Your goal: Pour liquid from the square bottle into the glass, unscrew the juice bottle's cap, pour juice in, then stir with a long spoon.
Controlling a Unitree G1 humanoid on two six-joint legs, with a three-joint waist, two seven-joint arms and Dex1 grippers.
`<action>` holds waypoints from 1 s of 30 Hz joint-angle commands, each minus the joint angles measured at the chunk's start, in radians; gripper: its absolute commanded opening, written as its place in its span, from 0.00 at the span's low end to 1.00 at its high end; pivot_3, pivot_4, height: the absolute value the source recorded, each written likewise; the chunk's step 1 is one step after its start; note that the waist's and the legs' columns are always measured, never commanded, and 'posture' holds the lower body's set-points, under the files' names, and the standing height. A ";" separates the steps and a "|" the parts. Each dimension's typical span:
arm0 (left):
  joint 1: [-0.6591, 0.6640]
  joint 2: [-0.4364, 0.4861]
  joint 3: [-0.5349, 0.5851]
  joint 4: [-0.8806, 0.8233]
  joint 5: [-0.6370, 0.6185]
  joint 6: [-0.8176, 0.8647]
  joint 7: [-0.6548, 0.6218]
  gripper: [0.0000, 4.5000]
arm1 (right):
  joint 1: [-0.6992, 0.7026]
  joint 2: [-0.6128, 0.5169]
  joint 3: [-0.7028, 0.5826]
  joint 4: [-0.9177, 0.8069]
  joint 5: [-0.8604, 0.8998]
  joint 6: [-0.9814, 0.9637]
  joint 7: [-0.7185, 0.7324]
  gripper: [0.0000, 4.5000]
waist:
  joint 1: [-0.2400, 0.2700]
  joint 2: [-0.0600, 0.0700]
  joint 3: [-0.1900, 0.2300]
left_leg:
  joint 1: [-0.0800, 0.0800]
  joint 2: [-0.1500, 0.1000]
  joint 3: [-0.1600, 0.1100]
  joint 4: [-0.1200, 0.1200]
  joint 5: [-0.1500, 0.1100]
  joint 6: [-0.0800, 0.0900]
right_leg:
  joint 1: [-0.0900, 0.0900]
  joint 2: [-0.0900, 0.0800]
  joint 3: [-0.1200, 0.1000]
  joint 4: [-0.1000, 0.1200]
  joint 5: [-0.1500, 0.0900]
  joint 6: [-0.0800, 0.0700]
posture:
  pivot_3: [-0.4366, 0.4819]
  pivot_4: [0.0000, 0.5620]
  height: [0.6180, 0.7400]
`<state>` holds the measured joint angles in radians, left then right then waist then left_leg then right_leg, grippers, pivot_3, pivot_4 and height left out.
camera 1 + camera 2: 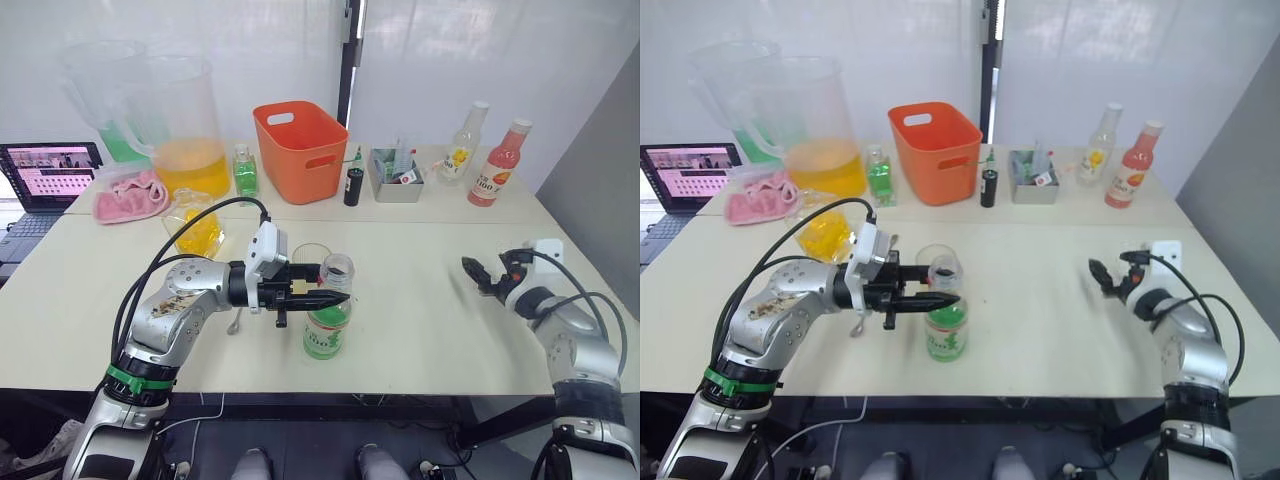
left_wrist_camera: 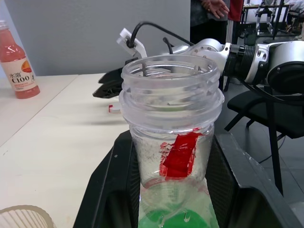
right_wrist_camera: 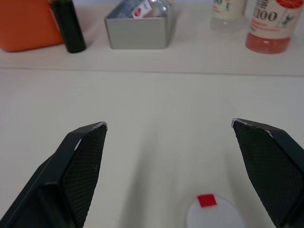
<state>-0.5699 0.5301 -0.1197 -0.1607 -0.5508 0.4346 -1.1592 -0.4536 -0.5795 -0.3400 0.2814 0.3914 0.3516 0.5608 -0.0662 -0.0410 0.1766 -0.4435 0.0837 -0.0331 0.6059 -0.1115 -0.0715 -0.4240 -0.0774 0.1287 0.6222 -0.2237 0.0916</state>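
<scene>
Pouring the uncapped juice without knocking the glass

Gripping the juice bottle (image 1: 327, 318) at its neck, the left gripper (image 1: 312, 295) has both black fingers closed around the clear plastic just under the open threaded mouth, which the left wrist view shows with no cap on it. The cap (image 3: 213, 214), white with a red mark, lies on the table (image 1: 420, 300) between the wide-open fingers of the right gripper (image 1: 1102, 276), which holds nothing. The glass (image 1: 310, 262) stands just behind the bottle, very near it. The square bottle (image 1: 196, 228) sits further back on the robot's left, and the long spoon (image 1: 235, 322) lies beneath the left forearm. To pour well, I judge the bottle should be lifted clear of the glass rim first, then tipped slowly with its mouth over the opening, since the wide neck will run fast and the glass stands unsteadied
</scene>
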 commanded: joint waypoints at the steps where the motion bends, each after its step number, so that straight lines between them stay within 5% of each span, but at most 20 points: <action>1: -0.019 -0.012 0.003 -0.001 -0.007 0.030 0.023 0.31 | -0.044 -0.104 -0.053 -0.097 0.056 0.031 0.070 0.99 | 0.001 0.000 0.000 | 0.000 0.000 0.000 0.000 0.000 0.000 | 0.000 0.000 0.000 0.000 0.000 0.000 | 0.48 0.27 0.85; 13: 0.008 0.031 0.057 -0.075 -0.060 0.087 0.018 0.31 | -0.054 -0.354 -0.035 -0.321 0.241 0.245 0.376 0.99 | -0.005 0.001 0.001 | -0.001 0.000 0.000 -0.002 0.000 0.000 | -0.001 0.000 0.000 -0.004 0.000 0.000 | 0.48 0.27 0.85; 24: 0.184 0.192 0.246 -0.267 -0.192 0.187 0.084 0.31 | -0.073 -0.326 0.083 -0.482 0.369 0.398 0.459 0.99 | -0.005 0.000 0.002 | -0.001 0.001 0.000 -0.005 0.000 0.000 | -0.002 0.000 0.000 -0.006 0.000 -0.001 | 0.48 0.27 0.85; 30: 0.235 0.276 0.438 -0.307 -0.331 0.342 0.238 0.31 | -0.132 -0.289 0.171 -0.459 0.369 0.410 0.508 0.99 | -0.004 -0.001 0.003 | -0.002 0.001 0.000 -0.006 0.000 0.000 | -0.003 0.000 -0.001 -0.008 0.000 -0.001 | 0.48 0.27 0.85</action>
<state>-0.3155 0.7919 0.2463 -0.4282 -0.8144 0.7451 -0.9639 -0.5602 -0.8704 -0.1691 -0.1660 0.7495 0.7648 1.0565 -0.0703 -0.0419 0.1794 -0.4455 0.0844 -0.0330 0.5998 -0.1119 -0.0719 -0.4273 -0.0778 0.1280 0.6142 -0.2237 0.0905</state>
